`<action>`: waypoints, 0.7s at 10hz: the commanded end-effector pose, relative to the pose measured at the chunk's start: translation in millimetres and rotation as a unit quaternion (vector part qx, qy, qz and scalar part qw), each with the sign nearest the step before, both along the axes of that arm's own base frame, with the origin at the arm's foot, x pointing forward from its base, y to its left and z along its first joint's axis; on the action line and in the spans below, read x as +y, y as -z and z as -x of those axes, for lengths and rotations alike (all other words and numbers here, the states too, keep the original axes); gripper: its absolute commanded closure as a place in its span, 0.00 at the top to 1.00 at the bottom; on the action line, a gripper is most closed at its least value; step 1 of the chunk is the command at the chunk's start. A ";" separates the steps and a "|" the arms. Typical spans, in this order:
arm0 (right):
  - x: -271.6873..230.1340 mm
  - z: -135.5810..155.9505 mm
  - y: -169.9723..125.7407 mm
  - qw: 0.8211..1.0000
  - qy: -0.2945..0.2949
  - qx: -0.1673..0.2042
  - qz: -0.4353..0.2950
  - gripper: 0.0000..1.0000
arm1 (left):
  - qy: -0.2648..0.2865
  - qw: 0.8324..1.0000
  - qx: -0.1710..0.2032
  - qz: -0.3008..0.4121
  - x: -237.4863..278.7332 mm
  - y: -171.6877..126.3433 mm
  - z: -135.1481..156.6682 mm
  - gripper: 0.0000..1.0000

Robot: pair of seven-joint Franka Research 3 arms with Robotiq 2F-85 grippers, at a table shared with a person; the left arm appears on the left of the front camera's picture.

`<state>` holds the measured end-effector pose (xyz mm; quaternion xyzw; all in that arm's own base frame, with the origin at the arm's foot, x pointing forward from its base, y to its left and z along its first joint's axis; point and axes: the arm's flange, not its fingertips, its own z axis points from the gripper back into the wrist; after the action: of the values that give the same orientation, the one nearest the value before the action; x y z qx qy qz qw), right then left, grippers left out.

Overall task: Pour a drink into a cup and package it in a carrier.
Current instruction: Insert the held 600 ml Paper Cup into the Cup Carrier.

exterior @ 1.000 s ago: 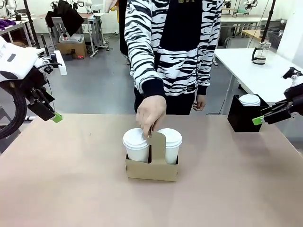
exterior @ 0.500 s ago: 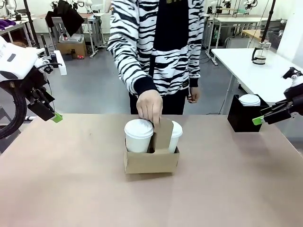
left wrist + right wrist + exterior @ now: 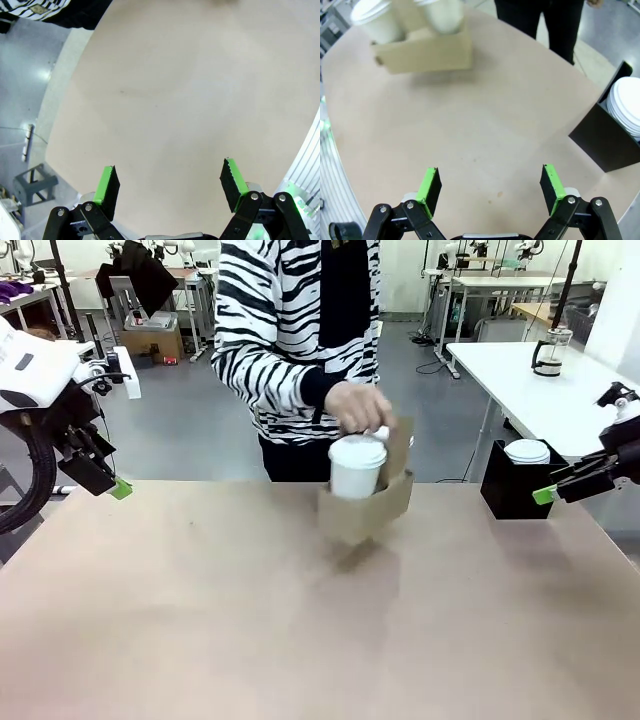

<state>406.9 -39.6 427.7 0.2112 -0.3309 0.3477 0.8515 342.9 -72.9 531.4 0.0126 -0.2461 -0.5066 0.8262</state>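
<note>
While the person's hand (image 3: 357, 406) lifts the carrier (image 3: 366, 508) with its cups (image 3: 357, 465) off the table's (image 3: 200, 620) far edge, my left gripper (image 3: 170, 182) and right gripper (image 3: 490, 186) hang spread wide and empty (packaging looks done); best I keep both parked clear at the side edges.

Bystanders around the tan table

A black box holder (image 3: 508, 485) is sitting at the table's (image 3: 200, 620) far right, carrying a stack of white lids (image 3: 527, 451); farther right, a glass jug (image 3: 550, 352), possibly a coffee press, is standing on a white table (image 3: 545, 400).
</note>
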 end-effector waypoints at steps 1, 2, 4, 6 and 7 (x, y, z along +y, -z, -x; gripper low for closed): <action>-3.0 -2.3 -1.2 1.000 -0.008 0.000 0.003 1.00 | -0.006 1.000 0.002 0.004 -0.3 -0.2 1.3 1.00; -3.0 -2.3 -1.2 1.000 -0.008 0.000 0.003 1.00 | -0.006 1.000 0.002 0.004 -0.3 -0.2 1.3 1.00; -3.0 -2.3 -1.2 1.000 -0.008 0.000 0.003 1.00 | -0.006 1.000 0.002 0.004 -0.3 -0.2 1.3 1.00; -3.0 -2.3 -1.2 1.000 -0.008 0.000 0.003 1.00 | -0.006 1.000 0.002 0.004 -0.3 -0.2 1.3 1.00; -3.0 -2.3 -1.2 1.000 -0.008 0.000 0.003 1.00 | -0.006 1.000 0.002 0.004 -0.3 -0.2 1.3 1.00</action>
<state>406.9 -39.5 427.7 0.2113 -0.3309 0.3478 0.8514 342.9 -72.9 531.4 0.0126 -0.2461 -0.5066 0.8262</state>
